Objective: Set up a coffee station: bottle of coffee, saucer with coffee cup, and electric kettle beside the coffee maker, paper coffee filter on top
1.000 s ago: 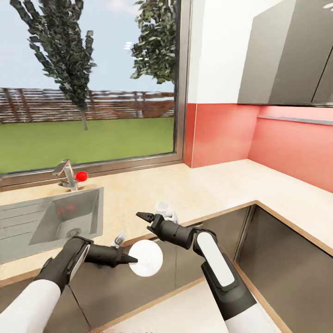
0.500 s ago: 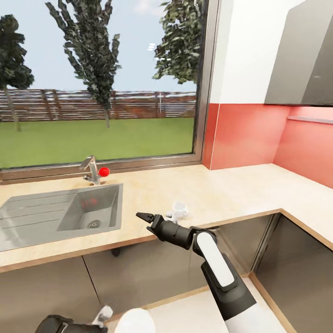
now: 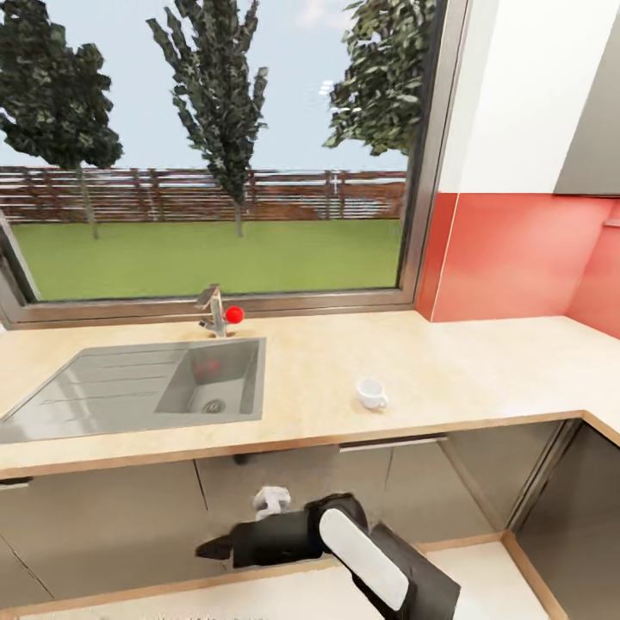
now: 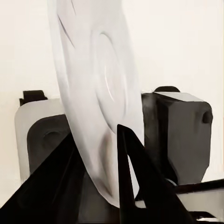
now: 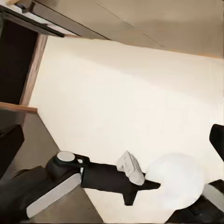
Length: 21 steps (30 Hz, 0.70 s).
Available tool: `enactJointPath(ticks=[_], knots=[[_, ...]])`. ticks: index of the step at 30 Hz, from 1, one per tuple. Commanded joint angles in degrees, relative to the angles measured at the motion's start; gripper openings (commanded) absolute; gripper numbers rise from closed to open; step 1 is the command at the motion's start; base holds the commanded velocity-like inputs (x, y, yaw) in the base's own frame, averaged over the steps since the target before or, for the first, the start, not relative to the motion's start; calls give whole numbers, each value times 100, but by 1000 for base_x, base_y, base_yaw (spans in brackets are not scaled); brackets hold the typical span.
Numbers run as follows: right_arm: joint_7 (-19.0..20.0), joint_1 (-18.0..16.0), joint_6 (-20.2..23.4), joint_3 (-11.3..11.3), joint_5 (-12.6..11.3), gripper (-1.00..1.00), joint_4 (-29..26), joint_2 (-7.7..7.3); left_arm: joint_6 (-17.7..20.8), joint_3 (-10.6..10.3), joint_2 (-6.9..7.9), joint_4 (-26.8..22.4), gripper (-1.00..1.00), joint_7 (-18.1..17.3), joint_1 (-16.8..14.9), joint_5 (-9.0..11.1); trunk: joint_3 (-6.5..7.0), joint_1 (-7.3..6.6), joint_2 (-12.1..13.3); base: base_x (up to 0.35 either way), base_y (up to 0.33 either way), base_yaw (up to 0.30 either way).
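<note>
The white coffee cup stands upright on the kitchen countertop, right of the sink, with nothing touching it. My left gripper is shut on the white saucer, gripping its rim with the dish held edge-on. The right wrist view looks down on that left gripper and the saucer over a pale floor. My right gripper hangs low in front of the cabinet fronts, its fingers apart with nothing between them. The coffee maker, bottle of coffee, paper coffee filter, electric kettle and kitchen shelf are out of view.
A steel sink with a drainboard is set into the counter at the left, with a faucet carrying a red knob behind it. A large window runs along the back. A red backsplash lines the right corner, where the counter turns.
The head camera has swung, shifting the scene. My right arm has dropped from the counter edge beside the cup to below it. The left gripper with the saucer sank below the head view.
</note>
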Motion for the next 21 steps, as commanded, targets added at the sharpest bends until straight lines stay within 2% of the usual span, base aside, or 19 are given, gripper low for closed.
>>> enactJointPath(ticks=[1,3,6,8,9,11,12,15,17,19,21], knots=[[-47,-5,-7,188,-78,100,288,-85,-15,61,-5,77,-100,90,-5,-44,-7,1,-7,0,0,278],[-45,-2,-81,366,-73,100,817,-158,-67,65,-6,152,-100,204,-5,-48,-7,1,-7,0,0,278],[-37,-1,-514,517,-6,100,2224,-214,-118,69,-22,211,-100,296,-4,-50,-7,1,-7,0,0,278],[-36,1,-949,687,121,100,3211,-213,-151,70,-43,223,-100,319,-4,-56,-7,1,-7,0,0,278],[-35,13,-1433,935,225,100,4156,-203,-247,70,-58,229,-100,336,-4,-58,-8,1,-7,0,0,278],[-35,37,-1722,1066,260,100,4799,-195,-429,67,-70,239,-100,391,-4,-59,-10,1,-7,0,0,278],[-38,73,-1942,1136,278,100,5390,-188,-543,63,-79,246,-100,497,-4,-55,-11,1,-7,0,0,278],[-38,125,-2203,1195,293,100,6401,-190,-648,50,-106,297,-100,926,-4,-44,-13,1,-7,0,0,278],[-17,206,-2257,1200,296,100,6726,-224,-684,49,-133,509,-100,1291,-4,-53,-15,1,-7,0,0,278],[70,276,-2267,1201,301,100,6778,-233,-695,51,-139,581,-100,1393,-4,-56,-20,1,-7,0,0,277],[418,350,-2272,1202,304,100,6814,-235,-701,59,-142,629,-100,1457,-4,-48,-27,1,-7,0,0,275]])
